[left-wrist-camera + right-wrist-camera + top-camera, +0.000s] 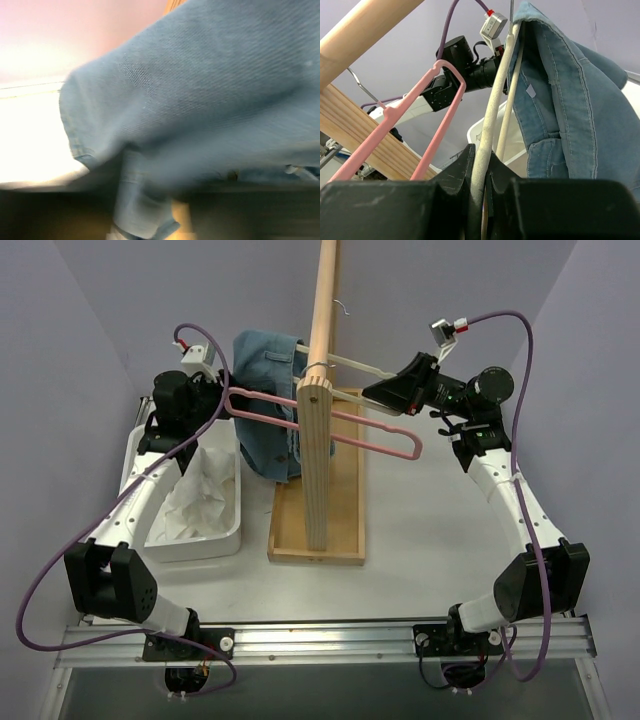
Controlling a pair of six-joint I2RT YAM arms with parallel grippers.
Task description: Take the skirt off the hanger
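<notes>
A white cloth (200, 502) lies crumpled in a white bin (190, 545) at the left, off any hanger. The pink hanger (360, 435) (442, 127) hangs bare across the wooden rack. My left gripper (208, 400) is at the hanger's left end, against a blue denim garment (262, 390) (200, 90) that fills its wrist view and hides its fingers. My right gripper (375, 392) (482, 155) is shut on the bar of an off-white hanger (360, 364) (497, 100) that carries the denim (560, 100).
A wooden rack stands mid-table, with an upright post (318, 460), a round rod (325, 290) running back, and a flat base tray (345, 500). Purple walls close in the left, right and back.
</notes>
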